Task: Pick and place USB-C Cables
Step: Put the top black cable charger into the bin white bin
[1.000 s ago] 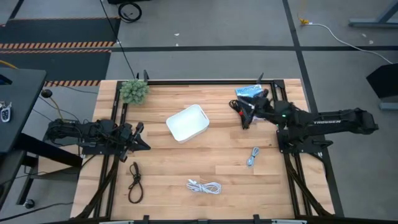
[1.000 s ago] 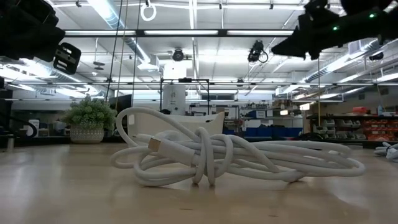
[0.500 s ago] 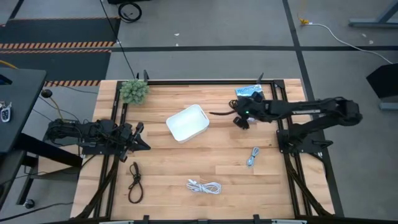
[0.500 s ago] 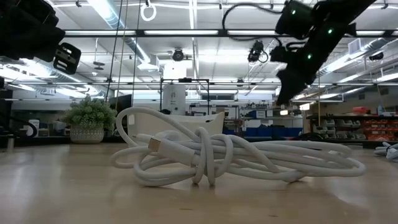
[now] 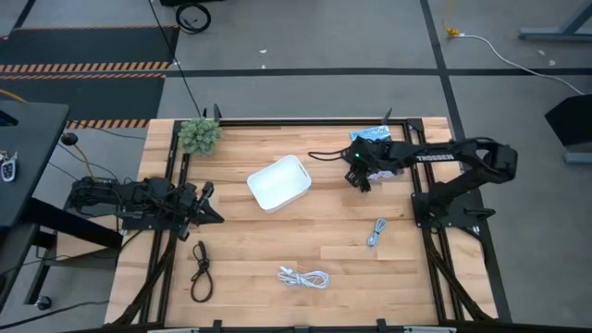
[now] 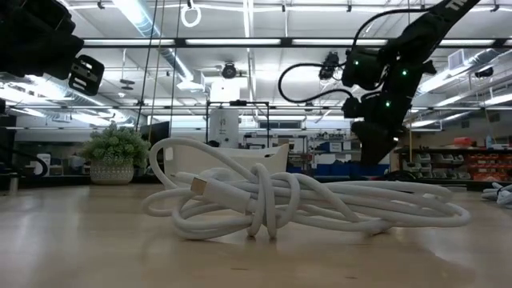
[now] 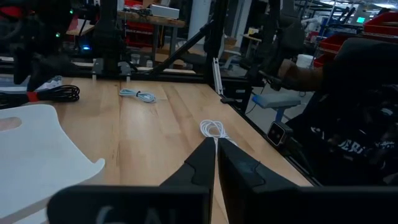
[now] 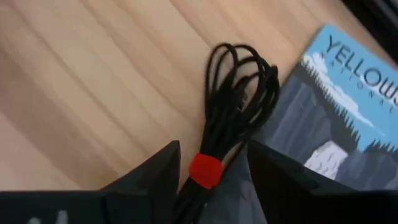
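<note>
Partly hidden in the high view: black cable with a red tie [image 8: 233,118], masked by the right gripper [image 5: 359,173] above it near the far right of the table [image 5: 342,268], only a thin dark loop trailing out toward the white tray [image 5: 278,182]. Plain in the right wrist view: same bundle running down between the two dark fingers [image 8: 149,177], red tie level with their tips, lower end cut off by the frame edge. Fingers spread on either side of the bundle; actual contact with the cable impossible to judge. Far end of the bundle lying against the edge of a blue printed packet [image 8: 336,118], itself cut off at the frame border, lettering only partly legible.

Left gripper [image 5: 205,205] parked raised at the left edge of the table, fingers pressed together, nothing between them in the left wrist view [image 7: 216,163].

Cables counted from above, four: the black one at the right gripper; a white one [image 5: 304,277] near the front edge, filling the foreground of the low view [image 6: 296,200]; a grey-blue one [image 5: 376,231] in front of the right arm's base; a dark one [image 5: 201,268] at front left, just in front of the left gripper. All four well apart from one another and outside the tray.

Around them: one white tray near the table's middle, one small potted plant [image 5: 199,135] at the far left corner, one blue packet beside the right gripper. In the low view, tray mostly hidden behind the white coil, only its rim showing.
</note>
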You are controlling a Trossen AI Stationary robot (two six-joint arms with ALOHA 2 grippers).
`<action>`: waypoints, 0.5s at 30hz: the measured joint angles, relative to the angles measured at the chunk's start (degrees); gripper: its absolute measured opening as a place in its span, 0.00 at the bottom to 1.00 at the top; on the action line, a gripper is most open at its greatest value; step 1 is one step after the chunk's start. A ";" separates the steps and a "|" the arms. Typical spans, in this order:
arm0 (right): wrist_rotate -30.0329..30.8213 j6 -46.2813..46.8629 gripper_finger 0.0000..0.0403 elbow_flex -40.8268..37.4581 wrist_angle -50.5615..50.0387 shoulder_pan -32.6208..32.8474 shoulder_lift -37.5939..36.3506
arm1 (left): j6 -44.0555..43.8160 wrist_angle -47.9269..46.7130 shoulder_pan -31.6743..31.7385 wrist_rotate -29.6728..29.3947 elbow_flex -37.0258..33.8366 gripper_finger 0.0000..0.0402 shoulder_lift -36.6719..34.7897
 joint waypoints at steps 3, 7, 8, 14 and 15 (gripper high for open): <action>-0.20 0.02 0.51 0.00 0.06 -0.19 2.07 | 0.00 0.00 0.00 0.00 0.00 0.06 0.00; -1.00 0.04 0.51 0.00 0.19 -0.24 4.99 | 0.00 0.02 0.02 0.00 0.00 0.06 0.00; -1.06 0.04 0.51 0.00 0.16 -0.24 5.61 | -0.02 0.00 0.02 0.00 0.00 0.06 0.00; -1.05 0.01 0.47 0.00 0.23 -0.29 7.02 | 0.00 0.00 0.02 0.00 0.00 0.06 0.00; -1.04 0.00 0.46 0.00 0.22 -0.29 6.95 | 0.00 0.02 0.02 0.00 0.00 0.06 0.00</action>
